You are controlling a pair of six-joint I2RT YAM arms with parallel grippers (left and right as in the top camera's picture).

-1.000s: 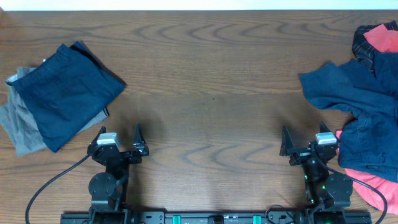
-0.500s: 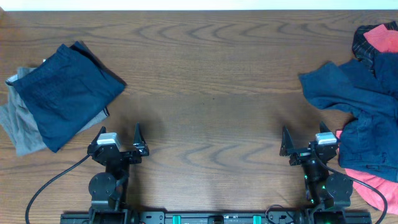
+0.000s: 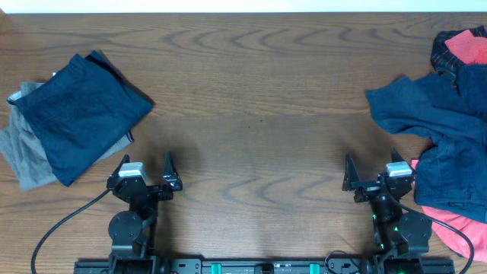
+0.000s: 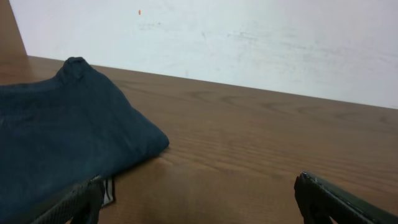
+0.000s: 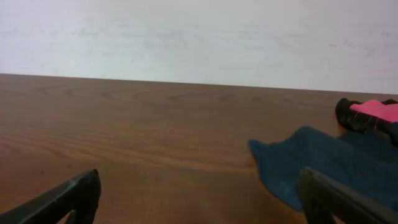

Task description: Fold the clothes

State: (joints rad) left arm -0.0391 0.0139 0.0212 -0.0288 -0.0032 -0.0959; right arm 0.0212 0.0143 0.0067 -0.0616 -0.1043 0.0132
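Note:
A folded navy garment point(image 3: 80, 114) lies on top of a folded grey garment point(image 3: 23, 156) at the table's left; the navy one also shows in the left wrist view point(image 4: 62, 143). A loose pile of unfolded clothes lies at the right: a crumpled navy garment point(image 3: 434, 129) over pink cloth point(image 3: 456, 224), with a pink and dark piece point(image 3: 460, 47) behind. The navy cloth shows in the right wrist view point(image 5: 323, 165). My left gripper point(image 3: 144, 169) is open and empty near the front edge. My right gripper point(image 3: 370, 173) is open and empty beside the pile.
The brown wooden table point(image 3: 259, 99) stretches between the two stacks. A white wall point(image 5: 199, 37) stands behind the far edge. Black cables point(image 3: 68, 213) run from the grippers to the front edge.

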